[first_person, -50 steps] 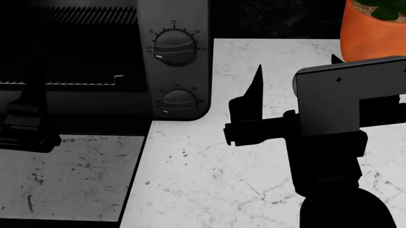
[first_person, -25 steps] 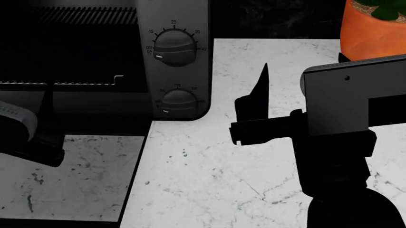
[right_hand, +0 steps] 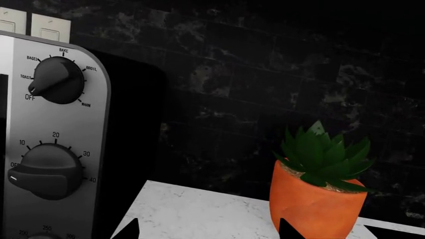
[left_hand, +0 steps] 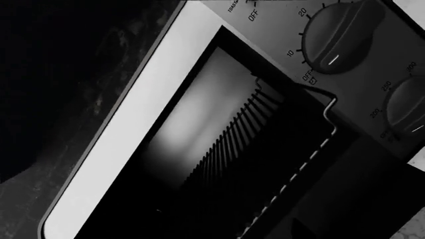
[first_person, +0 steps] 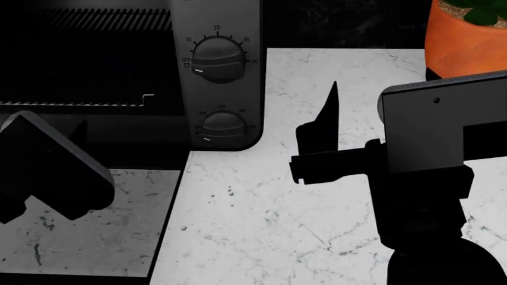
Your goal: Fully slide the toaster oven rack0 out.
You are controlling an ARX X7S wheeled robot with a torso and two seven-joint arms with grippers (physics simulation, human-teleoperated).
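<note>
The toaster oven stands at the far left with its black-framed glass door folded down flat. The rack0 sits inside the dark cavity, its pale front rim and corner hook near the cavity mouth. The left wrist view looks into the cavity at the rack0 and its bars. My left gripper is a dark block raised above the door, in front of the rack0 and apart from it. Its fingers barely show. My right gripper hangs open and empty over the counter, right of the oven. It also shows in the right wrist view.
An orange pot with a green succulent stands at the back right of the white marble counter. It also shows in the right wrist view. A black tiled wall with outlets is behind the oven.
My left gripper has drawn back from the rack0's front rim and risen toward the camera. My right arm has drifted slightly right. The rack0 has not moved.
</note>
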